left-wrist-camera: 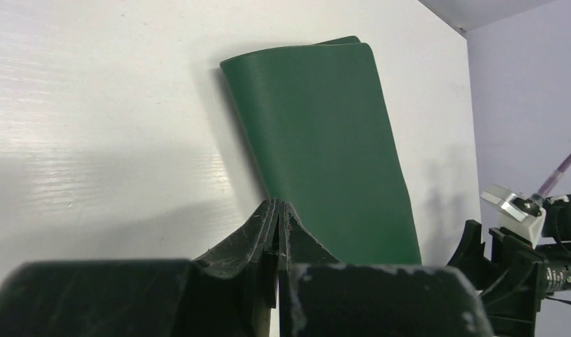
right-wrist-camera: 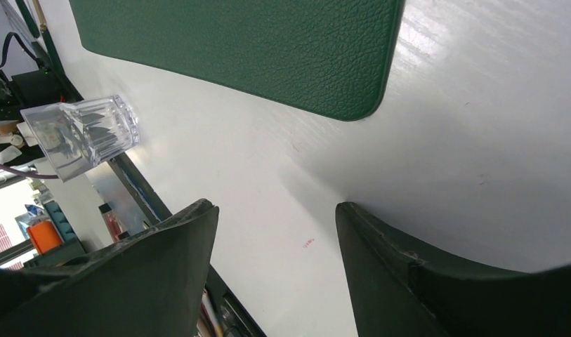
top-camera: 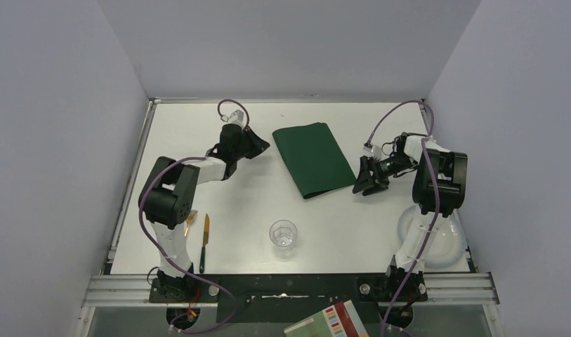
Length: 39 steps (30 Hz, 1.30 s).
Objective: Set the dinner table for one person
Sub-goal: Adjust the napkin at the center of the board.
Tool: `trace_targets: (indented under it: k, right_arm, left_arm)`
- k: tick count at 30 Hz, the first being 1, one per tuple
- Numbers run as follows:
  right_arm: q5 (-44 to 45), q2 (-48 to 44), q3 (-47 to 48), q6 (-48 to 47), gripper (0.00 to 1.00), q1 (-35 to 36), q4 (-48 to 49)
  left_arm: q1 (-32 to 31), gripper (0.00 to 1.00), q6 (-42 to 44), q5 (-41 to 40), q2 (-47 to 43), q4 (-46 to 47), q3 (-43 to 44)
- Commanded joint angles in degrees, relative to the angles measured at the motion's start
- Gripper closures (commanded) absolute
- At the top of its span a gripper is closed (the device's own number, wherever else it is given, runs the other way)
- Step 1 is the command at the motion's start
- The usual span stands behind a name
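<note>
Placemat (top-camera: 312, 159) lies folded toward the far middle of the table (top-camera: 338, 232); unfolding it seems the step in hand. Left gripper (top-camera: 261, 147) is closed and empty; right gripper (top-camera: 365, 187), open and empty, must next pinch the mat's corner.

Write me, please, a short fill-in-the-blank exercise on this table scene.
1. The left claw is ____ and holds nothing.
2. The right claw is ____, with bare dinner table showing between its jaws.
3. The placemat is dark ____.
4. The clear glass stands ____ on the table.
Missing words: shut; open; green; upright.
</note>
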Motion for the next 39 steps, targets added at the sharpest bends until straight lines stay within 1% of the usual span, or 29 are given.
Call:
trace_targets:
  k: [1,4,9,15,23,29,32,36,39]
  right_arm:
    - [14.72,4.6,-2.4,-1.88,0.36,-0.44,7.67]
    - [13.86,5.22,-2.26,-1.17,0.37,-0.5,8.12]
    - [13.92,5.6,-2.72,0.66,0.35,-0.45,10.57]
    - [13.7,5.07,-3.17,2.72,0.34,-0.48,12.91]
    - [14.36,3.61,-3.46,6.77,0.34,-0.4,18.01]
    - [16.67,3.63,-3.56,9.73,0.35,-0.04,22.65]
    - [18.53,3.01,-4.03,10.95,0.37,-0.04,25.77]
    - [19.33,2.85,-3.7,12.03,0.41,0.0,27.4]
    - [19.9,3.05,-3.41,12.63,0.46,0.07,28.23]
  left_arm:
    - [-0.88,1.0,-1.67,4.07,-0.15,4.72,0.15]
    - [-2.58,1.0,-2.64,5.86,3.23,4.84,3.0]
    - [-5.17,1.0,-3.21,6.75,8.06,4.72,7.38]
    - [-5.98,1.0,-2.84,6.59,11.71,5.51,8.1]
    - [-5.81,1.0,-0.66,5.37,10.77,5.45,4.66]
    - [-5.81,1.0,-0.23,5.14,9.97,5.8,3.28]
    - [-5.81,1.0,0.25,5.14,9.44,5.74,2.71]
    - [-5.73,1.0,0.25,5.09,9.25,6.01,2.04]
    - [-5.72,1.0,0.06,5.05,9.32,6.02,1.94]
